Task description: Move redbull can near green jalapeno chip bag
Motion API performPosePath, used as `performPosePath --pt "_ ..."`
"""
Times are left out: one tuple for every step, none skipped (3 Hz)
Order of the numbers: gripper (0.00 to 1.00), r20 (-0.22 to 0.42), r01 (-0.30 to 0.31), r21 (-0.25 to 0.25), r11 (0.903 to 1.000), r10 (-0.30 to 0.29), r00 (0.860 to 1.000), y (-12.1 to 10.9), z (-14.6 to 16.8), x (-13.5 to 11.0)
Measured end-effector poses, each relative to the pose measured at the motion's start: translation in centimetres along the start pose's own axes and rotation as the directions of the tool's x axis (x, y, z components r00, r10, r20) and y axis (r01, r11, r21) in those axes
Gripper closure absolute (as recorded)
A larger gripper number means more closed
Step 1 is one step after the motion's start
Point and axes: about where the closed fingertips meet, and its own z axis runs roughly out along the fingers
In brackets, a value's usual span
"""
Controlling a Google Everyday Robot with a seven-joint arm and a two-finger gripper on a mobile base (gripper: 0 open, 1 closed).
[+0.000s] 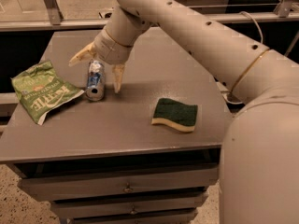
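Note:
The redbull can (95,80), silver and blue, lies on its side on the grey table (126,125) with a shiny end facing me. The green jalapeno chip bag (43,95), light green with white lettering, lies flat just left of the can, its right corner almost touching it. My gripper (98,69) is open, low over the can's far end, one finger (80,54) to the can's left and the other finger (117,77) to its right. Neither finger visibly presses on the can.
A dark-green sponge with a yellow bottom (175,114) lies at the table's right front. My large arm reaches in from the right over the table's back. Drawers sit under the table's front edge. A rail runs behind the table.

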Motion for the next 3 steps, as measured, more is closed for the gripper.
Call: performPosePath --pt "0.06 -0.109 -0.09 0.083 0.9925 0.099 0.989 2.9 -4.8 -0.5" --pt "0.04 -0.288 -0.198 0.238 0.9508 0.264 0.921 7.1 -14.1 -2.4" --pt "0.0 -0.298 -0.212 0.234 0.9489 0.277 0.913 8.4 -14.7 -2.1"
